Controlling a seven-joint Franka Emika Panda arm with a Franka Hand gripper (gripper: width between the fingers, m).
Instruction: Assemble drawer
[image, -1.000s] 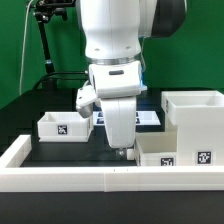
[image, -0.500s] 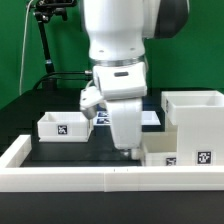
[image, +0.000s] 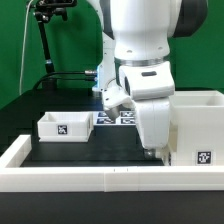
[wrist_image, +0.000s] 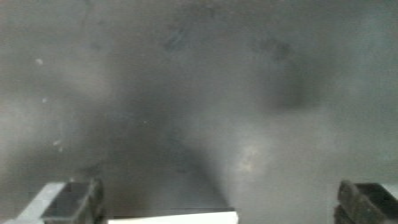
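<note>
My gripper (image: 152, 152) hangs low over the black table, right in front of the tall white drawer case (image: 200, 118) at the exterior view's right. A lower white part with a marker tag (image: 203, 156) shows beside it, mostly slid inside the case. A small white open box (image: 65, 125) stands at the left. In the wrist view the gripper (wrist_image: 219, 205) is open wide and empty, both fingers (wrist_image: 68, 203) far apart. A white part's edge (wrist_image: 169, 217) lies between them, below the tips.
A white wall (image: 60, 178) runs along the front of the table, with a side wall at the left (image: 15, 152). The marker board (image: 122, 117) lies flat behind the arm. A black stand with cables (image: 45, 40) rises at the back left.
The arm has moved toward the exterior view's right, from the table's middle to in front of the drawer case. It has pushed the low white part into the case. The jaws stay open.
</note>
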